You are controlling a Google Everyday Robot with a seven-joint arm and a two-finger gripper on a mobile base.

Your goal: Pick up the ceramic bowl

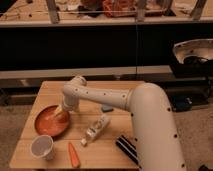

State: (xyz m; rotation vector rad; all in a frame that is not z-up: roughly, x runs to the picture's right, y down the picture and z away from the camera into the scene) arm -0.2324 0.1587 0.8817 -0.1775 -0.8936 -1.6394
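Note:
The ceramic bowl is orange-red and sits on the left part of the wooden table. My white arm reaches from the lower right across the table. My gripper is down at the bowl's right rim, reaching into the bowl. Its fingers are visible below the wrist, near the bowl's rim.
A white paper cup stands at the front left. An orange carrot lies next to it. A small bottle lies on its side at the centre. A dark packet lies at the front right. A blue item lies behind the arm.

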